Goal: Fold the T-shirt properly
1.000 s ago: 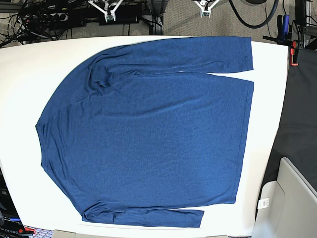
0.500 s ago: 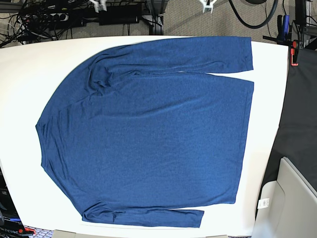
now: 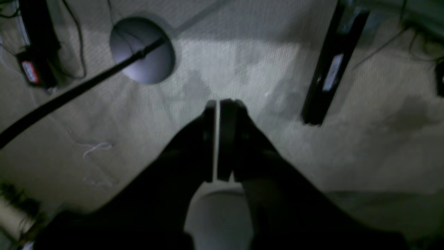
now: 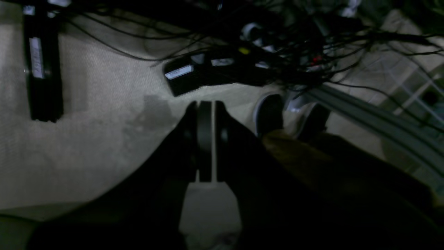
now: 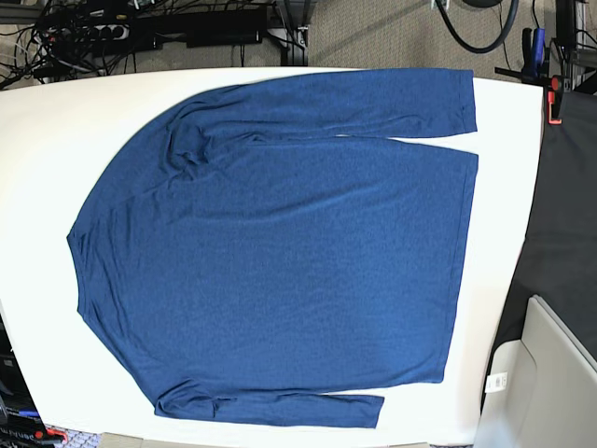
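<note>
No words can be read anywhere. A small white tag (image 5: 497, 381) sits on a grey box (image 5: 550, 392) at the right, but its print is too tiny to read. The black boxes on the floor have pale stickers that are too blurry to read.

The left gripper (image 3: 218, 104) has its jaws clenched tight, with only a thin line of light between them. It holds nothing and hangs over the pale carpet (image 3: 242, 69). Near it are a round grey base (image 3: 142, 50) with a black pole (image 3: 69, 93), and a long black bar (image 3: 329, 66).

The right gripper (image 4: 206, 104) has its jaws clenched too, and they are empty. It hangs over the same carpet, near a long black box (image 4: 43, 66) and a messy bunch of black cables (image 4: 277, 38). Two dark shoes (image 4: 270, 114) show just beside it.

The T-shirt (image 5: 280, 261) lies flat on the white worktop (image 5: 47, 140). It is dark blue, soft and a bit speckled, with no print. Its neck end points left and its straight hem is at the right. One long sleeve (image 5: 373, 103) lies along the far edge, and the other sleeve (image 5: 280, 409) lies along the near edge. There are a few soft wrinkles near the far shoulder. A black cloth (image 5: 569, 215) covers the right side.
</note>
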Action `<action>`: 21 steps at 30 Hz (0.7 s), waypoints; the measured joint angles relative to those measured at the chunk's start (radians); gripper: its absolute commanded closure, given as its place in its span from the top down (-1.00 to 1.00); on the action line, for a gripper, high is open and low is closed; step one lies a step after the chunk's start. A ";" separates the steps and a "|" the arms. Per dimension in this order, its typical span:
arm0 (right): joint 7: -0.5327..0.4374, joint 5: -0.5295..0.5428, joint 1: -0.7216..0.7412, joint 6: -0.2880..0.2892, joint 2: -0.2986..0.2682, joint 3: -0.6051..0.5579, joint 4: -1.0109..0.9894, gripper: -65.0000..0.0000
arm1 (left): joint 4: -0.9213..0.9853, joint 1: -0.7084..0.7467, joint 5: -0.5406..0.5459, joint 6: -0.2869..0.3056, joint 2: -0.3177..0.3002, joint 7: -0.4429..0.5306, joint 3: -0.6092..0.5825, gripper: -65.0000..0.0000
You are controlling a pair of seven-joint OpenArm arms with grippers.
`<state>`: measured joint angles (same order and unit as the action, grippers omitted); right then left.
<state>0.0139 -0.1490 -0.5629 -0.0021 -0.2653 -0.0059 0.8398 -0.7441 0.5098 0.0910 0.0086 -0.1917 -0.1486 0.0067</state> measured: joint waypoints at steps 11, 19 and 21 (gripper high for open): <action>0.146 0.001 -0.298 0.004 -0.050 0.210 0.622 -0.99 | -0.653 0.368 0.084 0.008 -0.021 -0.006 0.093 -1.00; 0.274 0.006 -0.423 0.016 -0.048 0.335 1.009 -0.99 | -0.956 0.450 0.083 0.004 -0.024 -0.045 0.093 -1.00; 0.274 0.005 -0.430 0.016 -0.050 0.365 1.083 -0.99 | -1.047 0.449 0.085 0.008 -0.018 -0.114 0.094 -1.00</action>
<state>0.2874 -0.1444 -0.9928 0.0139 -0.3157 0.3588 1.9224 -1.7912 0.9585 0.1757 0.0166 -0.2100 -0.2623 0.1005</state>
